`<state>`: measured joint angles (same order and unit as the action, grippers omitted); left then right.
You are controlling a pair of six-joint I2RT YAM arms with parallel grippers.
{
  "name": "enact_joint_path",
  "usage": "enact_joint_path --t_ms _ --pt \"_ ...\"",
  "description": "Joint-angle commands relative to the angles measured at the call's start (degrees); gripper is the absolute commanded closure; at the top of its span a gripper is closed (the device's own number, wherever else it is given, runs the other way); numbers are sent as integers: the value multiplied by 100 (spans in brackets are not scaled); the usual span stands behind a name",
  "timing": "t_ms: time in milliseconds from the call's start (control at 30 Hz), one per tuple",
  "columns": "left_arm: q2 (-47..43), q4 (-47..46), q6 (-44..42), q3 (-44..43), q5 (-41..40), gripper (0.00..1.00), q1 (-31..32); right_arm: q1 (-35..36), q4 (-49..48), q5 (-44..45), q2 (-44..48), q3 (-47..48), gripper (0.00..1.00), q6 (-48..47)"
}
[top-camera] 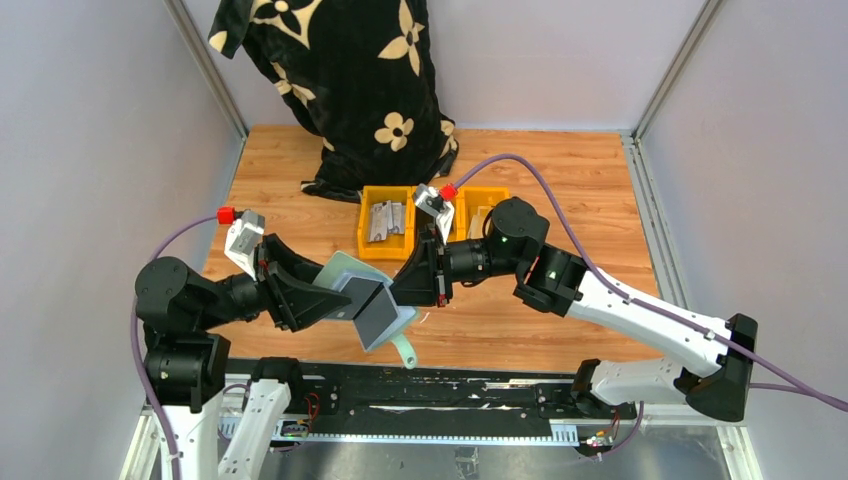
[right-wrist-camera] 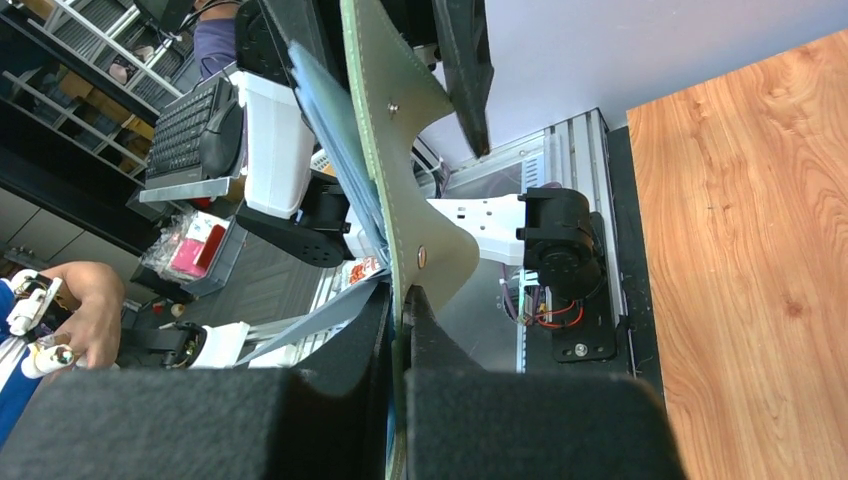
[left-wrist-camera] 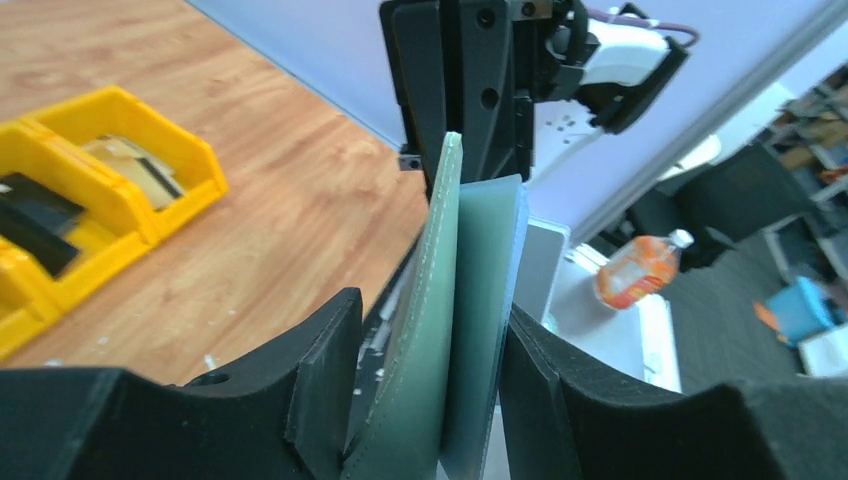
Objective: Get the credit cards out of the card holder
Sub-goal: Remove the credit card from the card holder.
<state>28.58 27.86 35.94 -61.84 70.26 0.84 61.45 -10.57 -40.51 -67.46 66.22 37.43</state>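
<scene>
The sage-green card holder (top-camera: 372, 296) hangs open in the air between both grippers above the table's front edge, its snap tab (top-camera: 405, 350) dangling. Its blue-grey inside faces up, and I cannot tell whether a card sits in it. My left gripper (top-camera: 335, 300) is part open around its left half, which shows edge-on in the left wrist view (left-wrist-camera: 440, 330). My right gripper (top-camera: 415, 285) is shut on the green flap (right-wrist-camera: 385, 150), its fingers pinched together (right-wrist-camera: 400, 310). A tan card with a dark stripe (left-wrist-camera: 130, 165) and a black card (left-wrist-camera: 30, 215) lie in the yellow bins.
Three yellow bins (top-camera: 388, 250) (top-camera: 497, 192) stand side by side at the table's middle, behind the grippers. A black cloth with pale flowers (top-camera: 345, 80) is heaped at the back. Metal frame posts and grey walls close in the sides.
</scene>
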Motion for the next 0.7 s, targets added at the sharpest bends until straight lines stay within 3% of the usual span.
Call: enact_joint_path --t_ms 0,100,233,433,533,600,667 --pt "-42 1258 -1600 -339 -1029 48 12 30 -241 -119 1 345 100 -130" --pt "-45 1292 -1864 -443 -1683 47 13 34 -211 -194 18 371 100 -155" --pt "-38 1257 -2014 -583 -2046 59 12 33 -192 -253 25 387 100 -194" --pt "121 1182 -1468 -541 -57 66 12 33 -190 -357 -56 469 100 -223" --pt "141 1182 -1332 -522 254 57 12 34 -189 -402 -73 508 100 -237" --pt "117 1178 -1374 -539 214 46 13 34 -154 -428 -74 528 100 -247" --pt "104 1178 -1419 -573 35 42 10 33 -127 -435 -55 525 100 -260"
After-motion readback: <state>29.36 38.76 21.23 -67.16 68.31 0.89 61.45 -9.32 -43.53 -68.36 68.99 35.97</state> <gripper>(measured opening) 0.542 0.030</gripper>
